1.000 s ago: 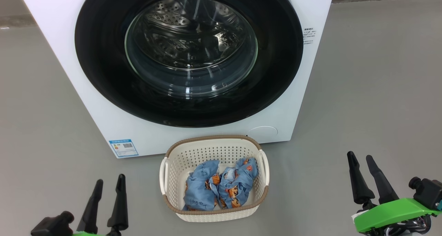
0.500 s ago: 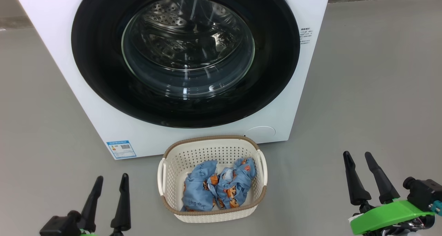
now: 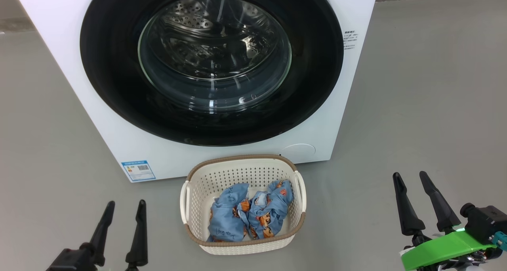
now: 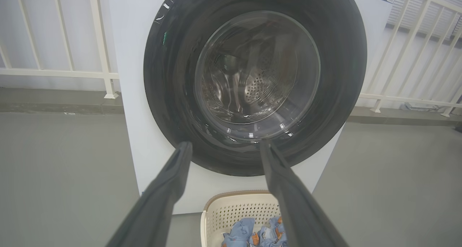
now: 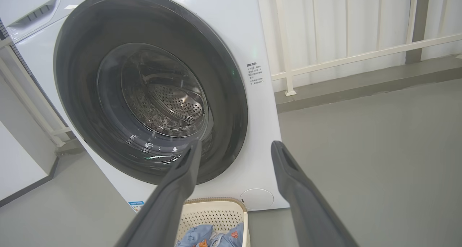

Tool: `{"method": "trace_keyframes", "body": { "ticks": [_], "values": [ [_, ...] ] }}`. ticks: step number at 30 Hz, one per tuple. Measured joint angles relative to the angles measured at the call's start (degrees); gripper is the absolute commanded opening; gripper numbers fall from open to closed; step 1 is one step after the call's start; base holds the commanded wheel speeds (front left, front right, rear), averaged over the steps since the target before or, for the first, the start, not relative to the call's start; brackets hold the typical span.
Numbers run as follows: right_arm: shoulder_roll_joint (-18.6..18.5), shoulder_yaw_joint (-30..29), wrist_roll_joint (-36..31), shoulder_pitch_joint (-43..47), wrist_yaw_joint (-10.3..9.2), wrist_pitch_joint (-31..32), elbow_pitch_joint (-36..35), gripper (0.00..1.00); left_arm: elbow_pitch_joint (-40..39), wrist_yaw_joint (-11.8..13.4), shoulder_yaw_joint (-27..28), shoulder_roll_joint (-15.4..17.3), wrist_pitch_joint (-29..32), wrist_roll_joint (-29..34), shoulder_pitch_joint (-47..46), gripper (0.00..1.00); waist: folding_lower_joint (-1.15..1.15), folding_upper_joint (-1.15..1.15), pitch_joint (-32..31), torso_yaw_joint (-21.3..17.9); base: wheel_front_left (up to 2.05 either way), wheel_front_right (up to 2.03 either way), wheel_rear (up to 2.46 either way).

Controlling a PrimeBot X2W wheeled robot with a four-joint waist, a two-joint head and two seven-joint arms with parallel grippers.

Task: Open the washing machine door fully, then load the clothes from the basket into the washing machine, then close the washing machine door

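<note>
Both left end effector (image 3: 126,202) and right end effector (image 3: 408,174) gape empty.

Glossy black, mirror-smooth rim on the large round washing machine door (image 3: 115,88), around a bulging bowl of clear glass (image 3: 214,84) streaked with reflections. Behind the glass, a perforated drum of bright steel (image 3: 190,17), shiny and dimpled. Smooth, faintly glossy white panels on the big white front-loading washing machine (image 3: 59,29); a slick blue printed label (image 3: 138,170) stuck low on its front. Hard, satin cream-white plastic in the small rectangular perforated basket (image 3: 237,176), edged with a brown woven-look rim (image 3: 241,157). Soft, crumpled, matt cloth in the small light-blue garments (image 3: 227,219) with orange prints. Matt, smooth, plastic-looking dark fingers on the left gripper (image 3: 126,202) and the right gripper (image 3: 409,174); a shiny bright-green plastic bracket (image 3: 443,249) behind the right one. Matt, even grey floor (image 3: 427,104).
</note>
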Motion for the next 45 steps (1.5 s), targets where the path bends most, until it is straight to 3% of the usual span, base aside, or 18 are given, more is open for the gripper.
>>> {"method": "trace_keyframes", "body": {
  "ticks": [23, 40, 45],
  "values": [
    [0.4, -0.6, -0.4, 0.0, 0.0, 0.0, 0.8, 1.0, 2.9, 0.0, 3.5, -0.8, -0.4, 2.4, -0.3, 1.0, 0.0, 0.0, 0.8, -0.3, 0.08, 0.08, -0.16],
    [1.0, -0.7, -0.4, 0.0, 0.0, 0.0, 1.2, 1.0, 3.9, 0.0, 4.7, -1.7, -0.4, 3.6, -1.9, 1.0, 0.0, 0.0, 1.8, -1.2, 1.07, 1.07, -2.14],
    [1.0, -0.8, -0.4, 0.0, 0.0, 0.0, 1.2, 1.0, 3.9, 0.0, 4.7, -2.6, -0.4, 1.3, -2.4, 1.0, 0.0, 0.0, 2.0, -1.4, 1.16, 1.03, -2.19]
  ]
}}
